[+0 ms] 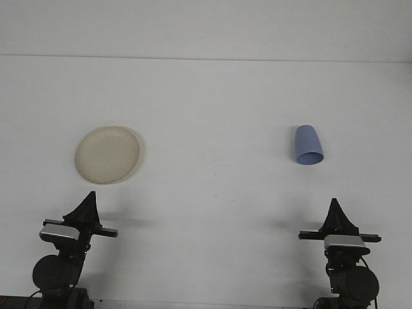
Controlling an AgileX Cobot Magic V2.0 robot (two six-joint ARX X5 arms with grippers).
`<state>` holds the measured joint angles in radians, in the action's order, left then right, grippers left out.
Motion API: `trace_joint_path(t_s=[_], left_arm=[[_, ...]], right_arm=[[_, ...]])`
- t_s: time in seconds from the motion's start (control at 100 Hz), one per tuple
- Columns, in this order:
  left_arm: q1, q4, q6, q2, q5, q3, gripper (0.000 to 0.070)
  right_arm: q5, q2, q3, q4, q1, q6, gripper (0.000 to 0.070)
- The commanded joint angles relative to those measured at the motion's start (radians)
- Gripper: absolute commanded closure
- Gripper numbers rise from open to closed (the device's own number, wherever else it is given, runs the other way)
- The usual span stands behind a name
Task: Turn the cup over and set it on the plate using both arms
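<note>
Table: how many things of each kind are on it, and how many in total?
Plate: 1
Cup: 1
Total: 2

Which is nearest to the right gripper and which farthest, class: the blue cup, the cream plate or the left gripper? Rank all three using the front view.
1. Blue cup: just ahead of the right gripper, lying on its side.
2. Left gripper: across the table, level with it.
3. Cream plate: far left, further forward.
</note>
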<state>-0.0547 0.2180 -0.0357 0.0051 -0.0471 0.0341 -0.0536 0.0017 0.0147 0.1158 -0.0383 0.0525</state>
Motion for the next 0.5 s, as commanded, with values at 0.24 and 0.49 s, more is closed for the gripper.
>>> trace_joint_path(t_s=[0.24, 0.49], left_arm=[[0.0, 0.012, 0.002, -0.002, 0.002, -0.02, 0.0688], [0.0, 0.012, 0.002, -0.002, 0.002, -0.02, 0.0688]], right_arm=[[0.001, -0.001, 0.0, 0.013, -0.001, -0.011, 0.07], [0.0, 0.0, 0.077, -0.042, -0.001, -0.011, 0.07]])
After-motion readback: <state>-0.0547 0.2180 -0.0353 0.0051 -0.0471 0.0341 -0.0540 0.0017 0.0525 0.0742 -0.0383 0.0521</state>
